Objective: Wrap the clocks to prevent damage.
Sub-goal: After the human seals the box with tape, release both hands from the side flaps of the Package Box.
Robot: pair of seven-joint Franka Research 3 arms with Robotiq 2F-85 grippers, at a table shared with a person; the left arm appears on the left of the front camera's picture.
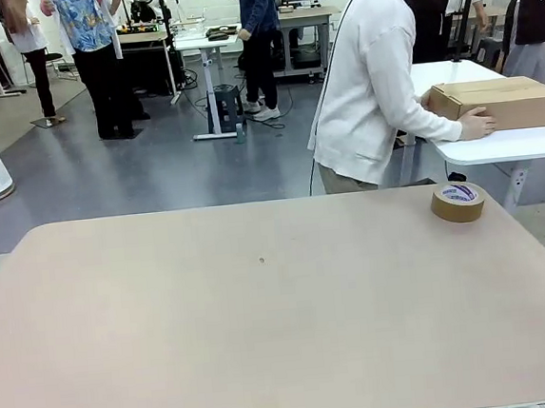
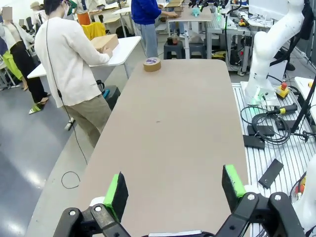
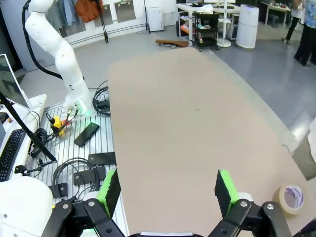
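The clocks are out of view. My left gripper stands open above the near end of the tan table, nothing between its green pads. My right gripper is open too, hovering over its end of the table with empty jaws. A person in a white top stands at the far side, turned away, both hands on a brown cardboard box that rests on a white side table.
A brown tape roll lies near the table's far right corner; it also shows in the wrist views. The other arm's white base stands beside the table, with cables on the metal deck. Other people stand farther back.
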